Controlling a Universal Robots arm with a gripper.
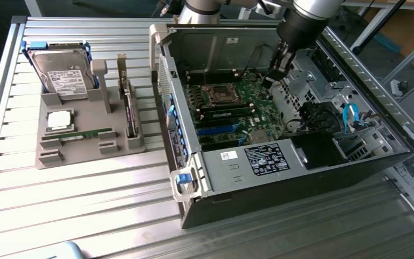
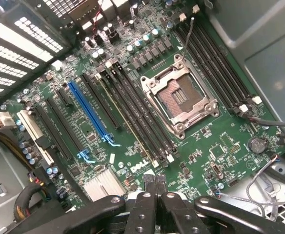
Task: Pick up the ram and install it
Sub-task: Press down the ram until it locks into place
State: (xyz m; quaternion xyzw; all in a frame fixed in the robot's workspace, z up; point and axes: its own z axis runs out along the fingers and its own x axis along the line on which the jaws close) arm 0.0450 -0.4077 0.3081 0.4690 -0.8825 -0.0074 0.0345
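Hovering over the open computer case (image 1: 192, 178), gripper (image 2: 154, 181) shut and empty.

Fingers pressed together above the motherboard (image 2: 215, 146), near the memory slots (image 2: 137, 122) beside the bare processor socket (image 2: 179, 100). The ram (image 1: 77, 135) stands on edge in the grey parts holder (image 1: 84, 154) on the table (image 1: 63, 216), well apart from the arm, to the exterior view's left. By my reading the pick-up is not yet done; it calls for opened fingers at that stick.

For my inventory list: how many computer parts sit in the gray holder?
4. The hard drive stands at the far end, the processor lies centrally, the ram stands nearer the camera, the expansion card stands on edge at the exterior view's right. None seems hidden.
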